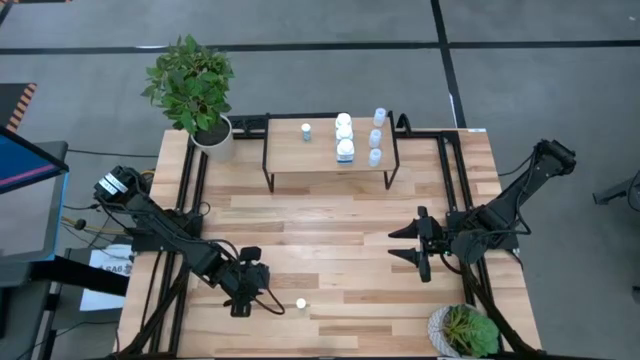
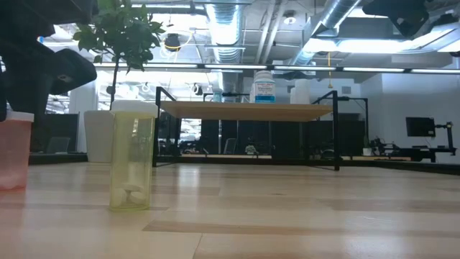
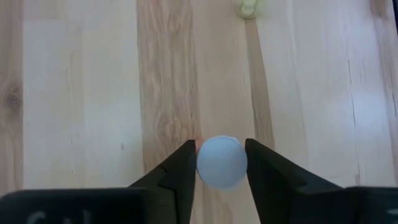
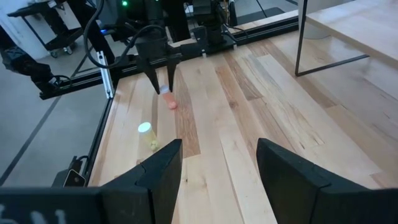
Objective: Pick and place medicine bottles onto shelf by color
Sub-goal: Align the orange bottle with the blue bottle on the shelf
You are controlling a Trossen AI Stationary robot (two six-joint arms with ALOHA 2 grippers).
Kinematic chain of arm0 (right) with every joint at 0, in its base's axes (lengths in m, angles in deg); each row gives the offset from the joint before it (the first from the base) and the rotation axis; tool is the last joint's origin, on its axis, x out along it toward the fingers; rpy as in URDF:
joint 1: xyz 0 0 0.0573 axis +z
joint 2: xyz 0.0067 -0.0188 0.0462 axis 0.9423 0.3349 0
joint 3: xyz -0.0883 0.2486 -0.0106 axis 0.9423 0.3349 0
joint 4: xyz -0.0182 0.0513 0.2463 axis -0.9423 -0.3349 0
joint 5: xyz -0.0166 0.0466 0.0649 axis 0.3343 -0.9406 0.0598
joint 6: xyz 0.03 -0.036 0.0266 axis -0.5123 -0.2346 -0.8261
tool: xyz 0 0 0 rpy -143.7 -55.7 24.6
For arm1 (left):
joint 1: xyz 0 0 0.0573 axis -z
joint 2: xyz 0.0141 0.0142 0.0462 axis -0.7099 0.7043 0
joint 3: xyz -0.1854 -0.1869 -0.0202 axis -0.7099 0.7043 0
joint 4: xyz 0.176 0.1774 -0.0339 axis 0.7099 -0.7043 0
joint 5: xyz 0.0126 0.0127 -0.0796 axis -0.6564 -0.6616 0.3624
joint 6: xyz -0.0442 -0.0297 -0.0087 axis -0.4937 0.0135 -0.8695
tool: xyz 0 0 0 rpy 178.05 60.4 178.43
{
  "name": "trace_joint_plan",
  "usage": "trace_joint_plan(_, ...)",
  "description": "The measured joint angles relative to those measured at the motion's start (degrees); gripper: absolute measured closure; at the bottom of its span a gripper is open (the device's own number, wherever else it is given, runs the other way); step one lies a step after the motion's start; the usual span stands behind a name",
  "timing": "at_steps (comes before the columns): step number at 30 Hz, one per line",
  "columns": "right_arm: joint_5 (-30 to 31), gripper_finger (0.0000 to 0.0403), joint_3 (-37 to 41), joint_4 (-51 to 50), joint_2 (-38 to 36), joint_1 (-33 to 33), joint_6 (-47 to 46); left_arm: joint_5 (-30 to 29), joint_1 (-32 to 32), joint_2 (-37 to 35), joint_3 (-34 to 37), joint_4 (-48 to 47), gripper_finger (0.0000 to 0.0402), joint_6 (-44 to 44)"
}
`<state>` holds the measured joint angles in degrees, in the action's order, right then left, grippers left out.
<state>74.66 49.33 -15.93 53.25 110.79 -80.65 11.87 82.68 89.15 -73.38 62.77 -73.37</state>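
Bottle [image 3: 221, 162] stands upright, cap up; left hand [image 3: 221, 180] pinches it.

Your left tool [image 3: 221, 171] is down over the light-wood counter [image 3: 81, 93], its two dark fingers [image 3: 180, 177] flanking a pale round bottle cap [image 3: 221, 162] seen from above. Both fingers press against the cap's sides, one each side. Well ahead of the tool, a yellowish bottle [image 3: 249, 7] peeks in at the frame's edge.
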Motion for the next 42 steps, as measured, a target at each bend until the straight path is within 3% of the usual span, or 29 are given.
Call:
trace_joint_plan(6, 0.00, 0.0175, 0.00, -0.02, 0.00, 0.00, 0.00, -0.06, -1.31, -0.24, -0.73, 0.54, 0.0311, -0.68)
trace_joint_plan(13, 0.00, 0.0175, 0.04, 0.02, -0.01, 0.00, 0.00, -0.04, -6.92, -0.67, -8.07, -5.51, 0.0309, 2.12)
trace_joint_plan(23, -0.02, 0.0175, 0.04, -0.17, 0.00, 0.00, 0.00, -3.26, -27.00, -0.67, -20.79, -8.49, 0.0315, 20.74)
trace_joint_plan(29, -0.02, 0.0175, 0.04, -1.00, 0.00, 0.00, 0.00, -3.18, -40.37, -0.67, -27.59, -6.44, 0.0316, 25.45)
trace_joint_plan(36, -0.02, 0.0175, 0.04, -1.90, 0.00, 0.00, 0.00, 4.00, -53.37, 3.55, -35.93, -7.01, 0.0316, 27.57)
trace_joint_plan(42, -0.06, 0.0175, 0.04, -2.11, 0.00, 0.02, 0.00, 7.74, -58.36, 11.78, -46.65, -16.51, 0.0316, 28.50)
